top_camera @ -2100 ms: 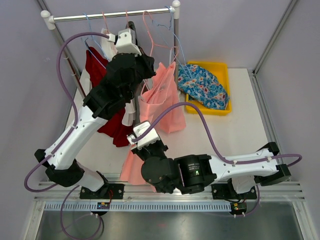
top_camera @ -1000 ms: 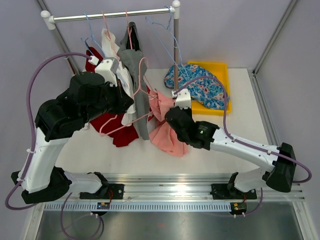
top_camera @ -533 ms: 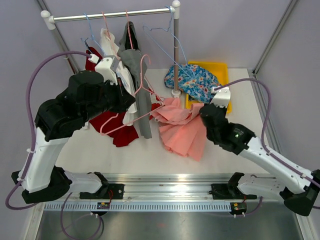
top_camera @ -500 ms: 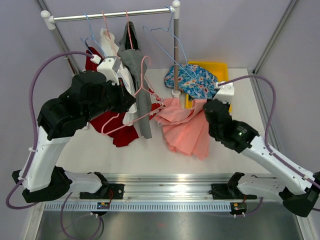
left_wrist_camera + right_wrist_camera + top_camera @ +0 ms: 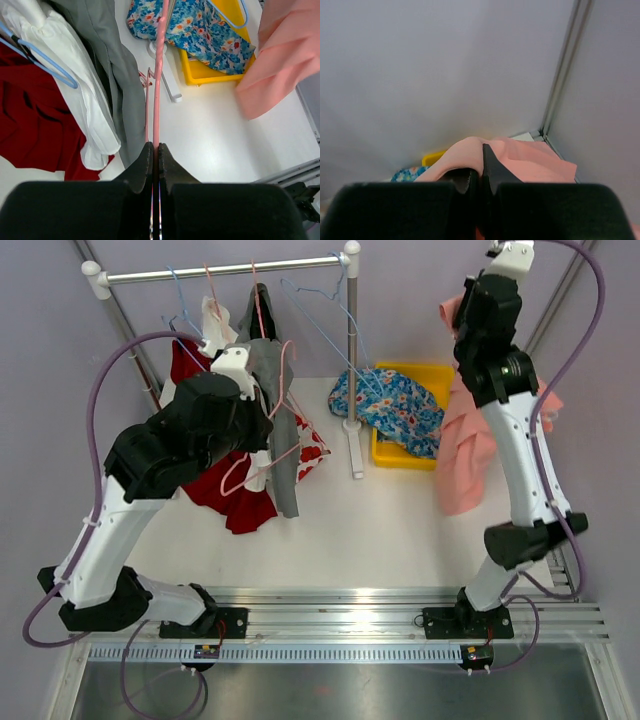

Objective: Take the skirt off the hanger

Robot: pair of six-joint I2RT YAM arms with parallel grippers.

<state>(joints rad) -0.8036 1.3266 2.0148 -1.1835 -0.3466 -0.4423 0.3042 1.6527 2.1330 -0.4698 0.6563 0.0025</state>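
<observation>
The pink skirt (image 5: 465, 455) hangs free at the far right, high above the table, and shows as a blurred pink fold (image 5: 285, 55) in the left wrist view. My right gripper (image 5: 468, 312) is raised near the back wall, shut on the skirt's top edge (image 5: 520, 162). The pink wire hanger (image 5: 283, 430) is bare and sits by the rack among the hanging clothes. My left gripper (image 5: 155, 147) is shut on the hanger's wire (image 5: 159, 75). Skirt and hanger are well apart.
A rail (image 5: 230, 268) on a post (image 5: 352, 360) carries grey (image 5: 275, 410), white and red (image 5: 225, 495) garments and blue hangers (image 5: 320, 310). A blue floral garment (image 5: 395, 410) drapes over a yellow bin (image 5: 440, 375). A frame post stands right of the right arm.
My right arm swung up and to the far right, carrying the skirt clear of the hanger. My left gripper kept its hold on the hanger and moved away from the rack, then slightly back towards it.
</observation>
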